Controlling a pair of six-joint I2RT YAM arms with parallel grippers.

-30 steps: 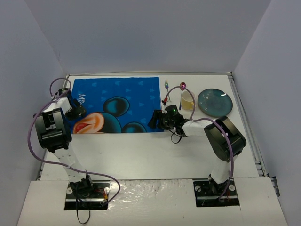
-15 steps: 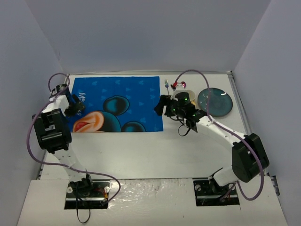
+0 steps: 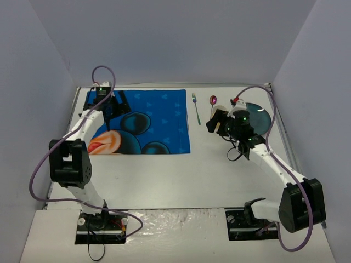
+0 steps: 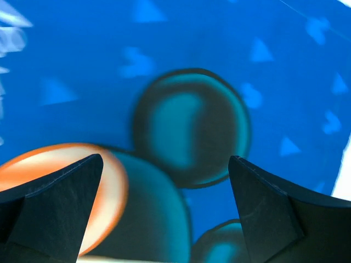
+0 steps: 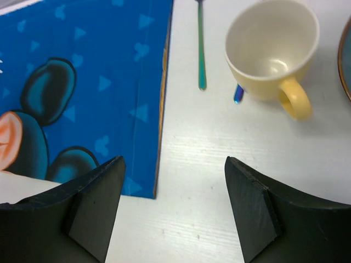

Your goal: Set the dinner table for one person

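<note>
Dinner table [image 3: 164,175]: flat matte white rectangle, thin metal edging.

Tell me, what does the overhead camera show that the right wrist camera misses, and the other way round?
Only the overhead view shows both arms whole, the left arm reaching over the far left part of the blue cartoon mat, and the spoon's pink bowl. Only the right wrist view shows the yellow cup clearly: upright, empty, handle toward the camera, with the right arm's open fingers framing the bottom. Both show the mat, the fork beside its right edge, the teal plate and the white dinner table.
</note>
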